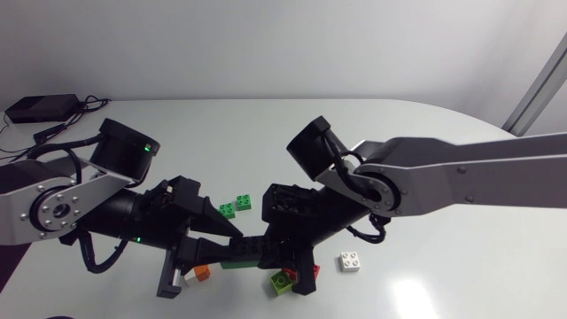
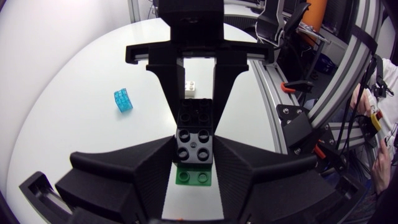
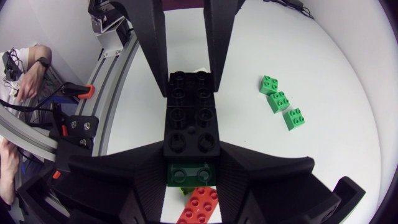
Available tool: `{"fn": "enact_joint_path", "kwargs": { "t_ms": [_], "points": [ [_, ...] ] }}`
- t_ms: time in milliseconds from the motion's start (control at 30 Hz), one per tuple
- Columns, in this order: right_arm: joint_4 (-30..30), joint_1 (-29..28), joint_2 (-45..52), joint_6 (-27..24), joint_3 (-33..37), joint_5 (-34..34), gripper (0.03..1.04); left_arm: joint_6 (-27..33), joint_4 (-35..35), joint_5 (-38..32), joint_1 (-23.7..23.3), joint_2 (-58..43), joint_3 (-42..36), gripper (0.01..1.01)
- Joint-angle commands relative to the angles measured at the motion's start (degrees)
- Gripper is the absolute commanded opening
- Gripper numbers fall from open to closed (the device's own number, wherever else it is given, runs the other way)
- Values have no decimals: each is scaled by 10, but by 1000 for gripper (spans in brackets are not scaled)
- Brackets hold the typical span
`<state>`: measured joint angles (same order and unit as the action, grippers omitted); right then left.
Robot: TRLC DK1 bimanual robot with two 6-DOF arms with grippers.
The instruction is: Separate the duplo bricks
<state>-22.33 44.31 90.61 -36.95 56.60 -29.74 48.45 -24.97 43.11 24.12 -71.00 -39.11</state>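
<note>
A stack of black duplo bricks [image 1: 259, 246] with a dark green brick [image 1: 236, 262] underneath hangs well above the table between both grippers. My left gripper [image 1: 232, 241] comes in from the left and is shut on one end of the stack. In the left wrist view its fingers [image 2: 149, 165] press both sides of a black brick [image 2: 194, 148], with the green brick [image 2: 194, 178] under it. My right gripper [image 1: 282, 250] is shut on the other end. In the right wrist view it clamps a black brick [image 3: 191, 140], and the left gripper [image 3: 186, 81] holds the far black brick [image 3: 193, 87].
Loose bricks lie around: three green ones [image 1: 236, 206] behind the grippers, orange [image 1: 204, 273], lime [image 1: 282, 282] and red [image 1: 314, 270] under them, and white [image 1: 352, 261] to the right. A cyan brick [image 2: 124, 101] lies ahead of the left gripper.
</note>
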Motion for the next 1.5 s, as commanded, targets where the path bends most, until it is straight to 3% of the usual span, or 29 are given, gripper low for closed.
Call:
{"fn": "enact_joint_path", "kwargs": {
  "t_ms": [0,233,433,633,767,933,1233,1467],
  "points": [
    [16,7,4,6,-13,19,213,5,-30,8,8,-19,-25,343],
    [40,36,1,6,-36,64,213,31,-98,22,-1,-49,-76,336],
    [42,32,0,6,-40,67,213,35,-100,27,-23,-48,-86,339],
    [37,2,-26,-1,-49,57,213,53,-1,1,-153,-48,-45,341],
    [35,-17,-39,-7,-54,50,213,127,12,-14,-257,-67,-9,341],
    [37,-24,-39,-8,-53,46,213,176,105,-61,-328,-115,56,341],
    [38,-22,-39,-2,-53,42,213,186,206,-88,-334,-188,125,343],
    [33,-22,-54,-1,-60,42,213,184,215,-93,-326,-193,130,354]
  ]
}}
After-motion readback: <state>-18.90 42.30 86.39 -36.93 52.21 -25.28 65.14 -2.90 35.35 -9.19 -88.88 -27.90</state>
